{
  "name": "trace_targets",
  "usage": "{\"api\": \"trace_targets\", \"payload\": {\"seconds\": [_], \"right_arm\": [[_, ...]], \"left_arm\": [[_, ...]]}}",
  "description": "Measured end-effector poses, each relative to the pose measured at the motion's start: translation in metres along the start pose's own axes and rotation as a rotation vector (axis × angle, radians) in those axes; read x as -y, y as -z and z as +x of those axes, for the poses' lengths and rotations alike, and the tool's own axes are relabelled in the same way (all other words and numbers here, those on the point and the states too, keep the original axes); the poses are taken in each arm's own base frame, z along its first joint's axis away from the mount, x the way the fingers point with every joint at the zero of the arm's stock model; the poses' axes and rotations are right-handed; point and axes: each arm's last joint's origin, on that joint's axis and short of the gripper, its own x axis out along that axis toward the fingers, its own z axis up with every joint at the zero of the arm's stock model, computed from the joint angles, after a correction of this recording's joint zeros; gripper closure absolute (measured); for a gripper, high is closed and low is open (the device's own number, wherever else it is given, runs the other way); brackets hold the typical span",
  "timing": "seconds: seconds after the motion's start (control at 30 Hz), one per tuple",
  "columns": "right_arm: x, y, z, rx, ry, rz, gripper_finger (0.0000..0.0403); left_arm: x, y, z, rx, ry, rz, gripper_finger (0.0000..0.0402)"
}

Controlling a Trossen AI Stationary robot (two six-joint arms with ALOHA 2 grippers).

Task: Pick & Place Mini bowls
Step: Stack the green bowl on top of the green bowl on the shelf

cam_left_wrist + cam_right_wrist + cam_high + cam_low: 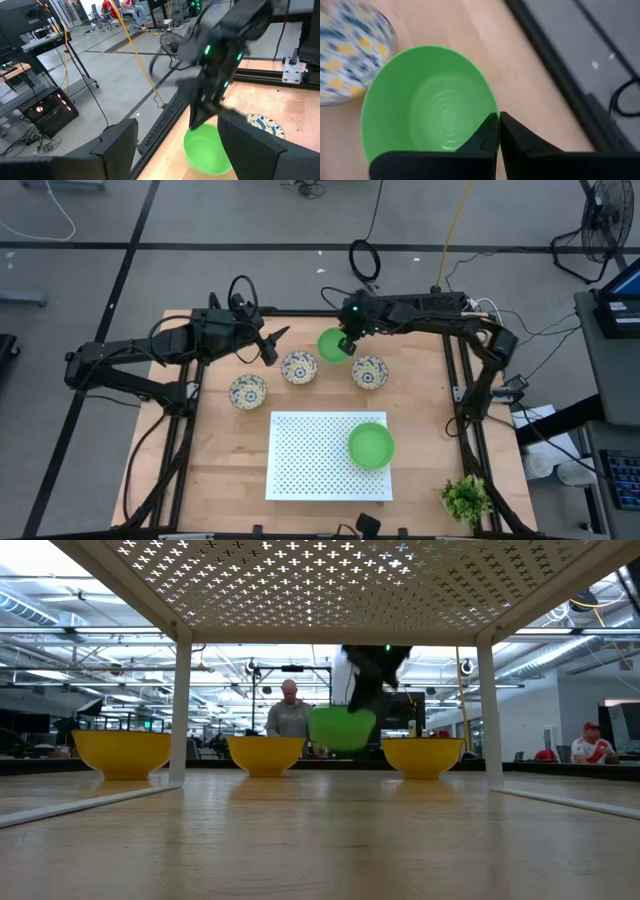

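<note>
My right gripper [345,345] reaches in from the table's right and is shut on a plain green mini bowl [330,345] near the far edge; in the low view this bowl [342,728] hangs clear of the table. A second green bowl [371,445] sits on its base on the white perforated platform [300,470]. Three white floral bowls [248,391] [298,367] [369,372] stand on the wood between them. My left gripper [272,345] hovers open just left of the held bowl, touching nothing. My right gripper pinches the green bowl's rim [496,116] on the side nearest the arm, one finger [482,142] inside the bowl and the other finger [520,145] outside its wall. The fingers come from above, pointing down. The bowl is lifted clear, mouth up, hanging slightly tilted below them.
A small leafy plant [466,498] stands at the near right corner. The perforated platform stands on legs [484,705] over the near middle of the table. Black rails [455,370] line the table's sides. People [290,715] are in the room beyond the far edge.
</note>
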Motion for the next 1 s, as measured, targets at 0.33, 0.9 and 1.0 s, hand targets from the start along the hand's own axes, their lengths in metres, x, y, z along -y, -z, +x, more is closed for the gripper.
{"api": "trace_targets", "payload": {"seconds": [0.33, 0.9, 1.0], "right_arm": [[-0.044, -0.024, -0.132, 0.274, -0.089, -0.023, 0.0402], [-0.174, 0.058, -0.287, 0.223, -0.552, -0.038, 0.0403], [-0.201, 0.071, -0.281, 0.187, -0.500, -0.131, 0.0403]], "left_arm": [[0.000, 0.000, 0.000, 0.001, 0.001, 0.002, 0.0128], [0.000, 0.000, 0.000, 0.001, 0.002, 0.010, 0.0128], [0.000, 0.000, 0.000, 0.001, 0.002, 0.010, 0.0128]]}}
